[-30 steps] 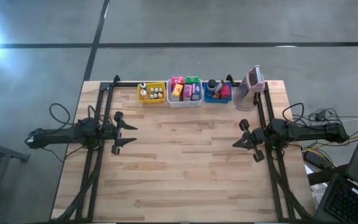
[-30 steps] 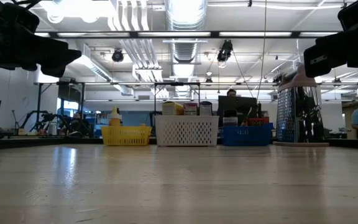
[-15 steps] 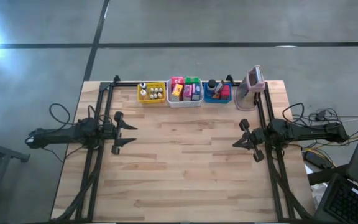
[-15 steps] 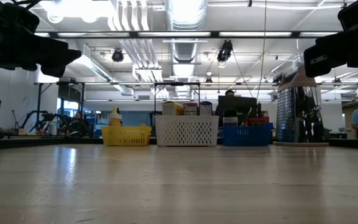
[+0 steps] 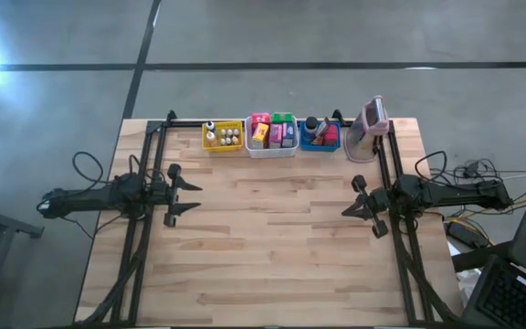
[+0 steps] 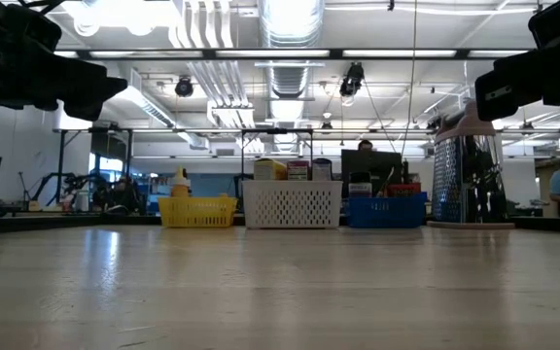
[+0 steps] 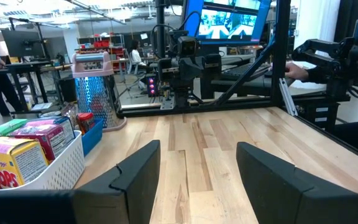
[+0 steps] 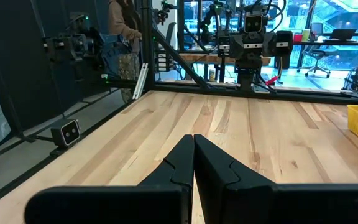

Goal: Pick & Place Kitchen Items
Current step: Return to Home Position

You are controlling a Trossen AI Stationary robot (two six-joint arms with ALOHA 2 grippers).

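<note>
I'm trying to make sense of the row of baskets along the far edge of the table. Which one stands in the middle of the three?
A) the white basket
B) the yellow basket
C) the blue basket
A: the white basket stands between the yellow basket on one side and the blue basket on the other, as both the high and low views show.
</note>
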